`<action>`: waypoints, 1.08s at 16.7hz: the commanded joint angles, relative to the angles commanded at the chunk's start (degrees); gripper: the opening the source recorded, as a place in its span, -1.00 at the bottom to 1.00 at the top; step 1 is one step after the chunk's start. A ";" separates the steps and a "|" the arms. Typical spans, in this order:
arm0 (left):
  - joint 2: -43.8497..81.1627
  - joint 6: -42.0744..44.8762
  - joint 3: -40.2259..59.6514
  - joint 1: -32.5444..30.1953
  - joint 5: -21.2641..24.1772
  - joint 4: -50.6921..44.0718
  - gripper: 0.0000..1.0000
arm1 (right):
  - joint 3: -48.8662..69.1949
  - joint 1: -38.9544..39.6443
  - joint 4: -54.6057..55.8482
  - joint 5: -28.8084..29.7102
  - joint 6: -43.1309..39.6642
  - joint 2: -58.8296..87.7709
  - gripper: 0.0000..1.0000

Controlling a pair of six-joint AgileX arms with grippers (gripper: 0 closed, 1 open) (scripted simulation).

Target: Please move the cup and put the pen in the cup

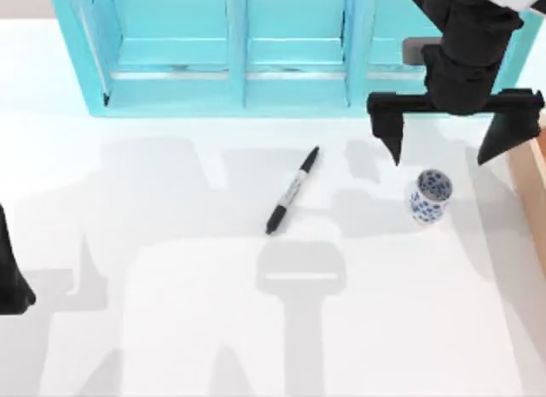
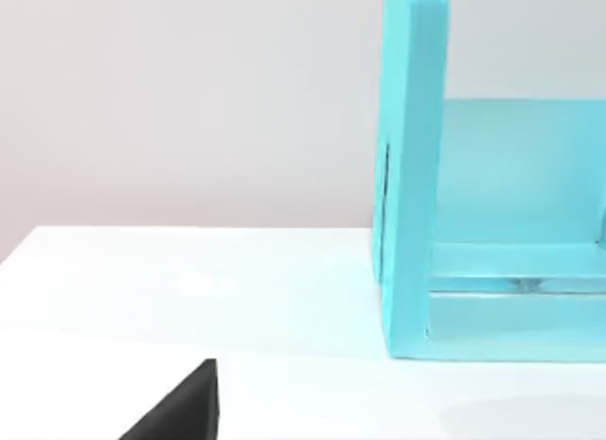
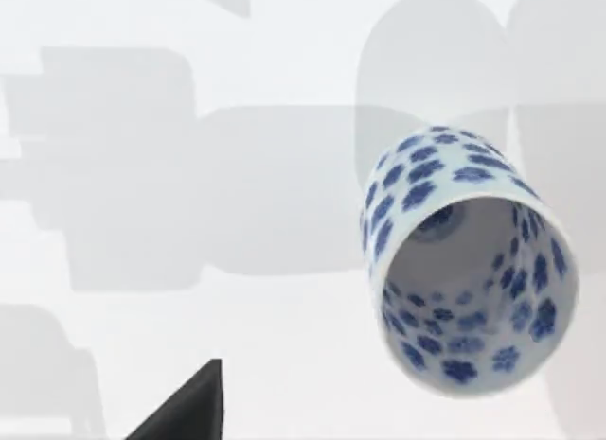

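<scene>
A: Right end effector (image 1: 441, 154)?
B: Fingers spread wide, holding nothing, above the upright cup (image 1: 429, 195) at the desk's (image 1: 171, 329) right.
A: Pen (image 1: 292, 190)?
B: Lying mid-desk. Left end effector (image 1: 10, 286) parked at the left edge; finger state undeterminable.

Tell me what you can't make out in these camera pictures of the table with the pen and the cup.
- Left gripper: cut off by the top view's left edge, so its fingers cannot be judged.
- Pen: the label's print is too small to read in the top view.
- Blue shelf: cut off by the top view's upper edge; the right arm covers its right end.
- Cup: the right wrist view sees into it, but its base stays hidden.
</scene>
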 joint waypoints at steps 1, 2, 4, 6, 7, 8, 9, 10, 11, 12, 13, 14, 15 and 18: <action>0.00 0.00 0.00 0.00 0.00 0.00 1.00 | 4.28 0.00 -3.44 0.02 -0.03 0.45 1.00; 0.00 0.00 0.00 0.00 0.00 0.00 1.00 | 8.82 -0.01 -6.98 0.04 -0.06 0.88 1.00; 0.00 0.00 0.00 0.00 0.00 0.00 1.00 | 17.37 -0.08 -13.97 0.08 -0.12 1.63 1.00; 0.00 0.00 0.00 0.00 0.00 0.00 1.00 | 23.78 -0.18 -19.95 0.10 -0.20 2.15 1.00; 0.00 0.00 0.00 0.00 0.00 0.00 1.00 | 26.07 -0.24 -22.20 0.10 -0.24 2.30 1.00; 0.00 0.00 0.00 0.00 0.00 0.00 1.00 | 27.77 -0.29 -23.87 0.09 -0.28 2.40 1.00; 0.00 0.00 0.00 0.00 0.00 0.00 1.00 | 28.88 -0.33 -24.97 0.08 -0.31 2.44 1.00; 0.00 0.00 0.00 0.00 0.00 0.00 1.00 | 29.39 -0.36 -25.47 0.07 -0.32 2.45 1.00; 0.00 0.00 0.00 0.00 0.00 0.00 1.00 | 29.42 -0.36 -25.50 0.07 -0.33 2.45 1.00; 0.00 0.00 0.00 0.00 0.00 0.00 1.00 | 29.42 -0.36 -25.50 0.07 -0.33 2.45 1.00; 0.00 0.00 0.00 0.00 0.00 0.00 1.00 | 29.42 -0.36 -25.50 0.07 -0.33 2.45 1.00; 0.00 0.00 0.00 0.00 0.00 0.00 1.00 | 29.30 -0.13 -25.35 0.07 -0.32 2.20 1.00; 0.00 0.00 0.00 0.00 0.00 0.00 1.00 | 29.22 -0.09 -25.22 0.06 -0.18 2.23 1.00; 0.00 0.00 0.00 0.00 0.00 0.00 1.00 | 27.11 1.10 -21.36 -0.30 3.73 2.99 1.00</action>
